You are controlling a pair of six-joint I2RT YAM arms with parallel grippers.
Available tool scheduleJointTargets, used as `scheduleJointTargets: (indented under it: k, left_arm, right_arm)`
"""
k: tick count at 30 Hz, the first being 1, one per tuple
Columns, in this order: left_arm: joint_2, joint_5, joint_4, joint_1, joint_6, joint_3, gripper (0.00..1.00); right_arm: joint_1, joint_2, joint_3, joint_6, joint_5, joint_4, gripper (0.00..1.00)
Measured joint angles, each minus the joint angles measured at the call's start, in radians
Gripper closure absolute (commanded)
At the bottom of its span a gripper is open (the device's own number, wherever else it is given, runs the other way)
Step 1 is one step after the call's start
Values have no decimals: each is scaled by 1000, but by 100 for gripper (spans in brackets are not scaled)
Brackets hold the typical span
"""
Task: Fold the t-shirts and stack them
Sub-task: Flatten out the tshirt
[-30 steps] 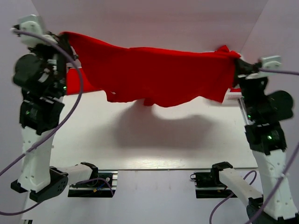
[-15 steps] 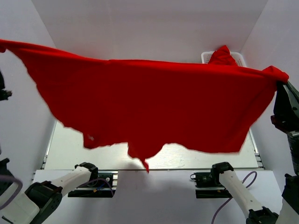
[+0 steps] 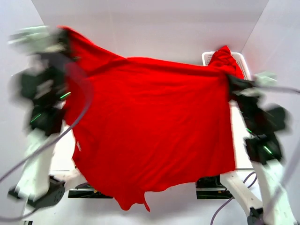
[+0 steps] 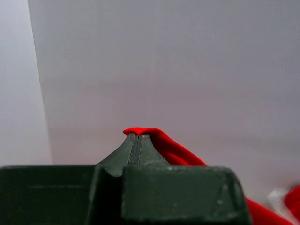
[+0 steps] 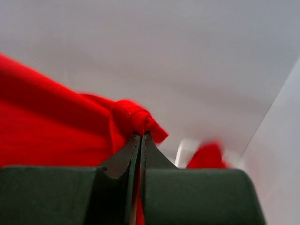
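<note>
1. The t-shirt (image 3: 154, 122) is held up in the air between the two arms, above the table (image 3: 238, 140), and fills the middle of the top view.
2. Cloth: plain bright red, no print visible. It is spread as one broad sheet.
3. Its upper edge runs from the left pincer (image 3: 63, 33) down to the right pincer (image 3: 230, 80), so the left corner sits higher in the top view. Creases fan out from the left corner.
4. Its lower edge is uneven. The left part hangs lowest and ends in a small point near the bottom of the view, in front of the arm bases. I cannot tell whether it touches the table.
5. There is a small pale mark near the shirt's left edge, too small to identify.
6. Left pincer (image 4: 137, 136), wrist view: the jaws are pressed together with a thin fold of red cloth pinched at the tips.
7. Right pincer (image 5: 140, 136), wrist view: the jaws are closed on a bunched, rolled knot of the same cloth, and the rest of the shirt spreads away to the left.
8. Both arms are blurred in the top view.
9. A white lattice basket (image 3: 241, 58) stands at the far right, with a second red cloth (image 3: 224, 55) heaped in it and peaking above the rim.
</note>
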Motion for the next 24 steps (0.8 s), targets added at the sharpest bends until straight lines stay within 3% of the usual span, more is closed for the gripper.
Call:
scheduleJointTargets:
  k: [5,9,10,11,12,13,16,19,24]
  left_arm:
    - [196,-132,122,14,-2,-322,100]
    - [440,-163,148,40,-61,-476,100]
    - [517,-165,148,51,-80,-478,90]
    - [594,-166,148,64,-97,-471,54]
    - [671,-167,137,76,-109,-451,30]
    - [755,-166,126,90,-126,-406,3]
    - [1034,-152,22,129,-185,-140,0]
    - [1218,-131,-75,152,-217,95,0]
    - [1215,-85,-150,172,-236,134,0]
  right_arm:
    - [0,171,-316,106,43,116,100]
    - [-3,425,-404,149,51,161,97]
    - [-3,503,-400,153,56,178,66]
    - [-3,589,-389,163,69,188,52]
    - [-4,662,-367,168,87,192,28]
    - [-5,748,-328,172,102,182,10]
    - [-8,975,-154,161,142,138,10]
    - [-8,1082,-22,162,163,103,10]
    - [-7,1081,62,151,157,51,10]
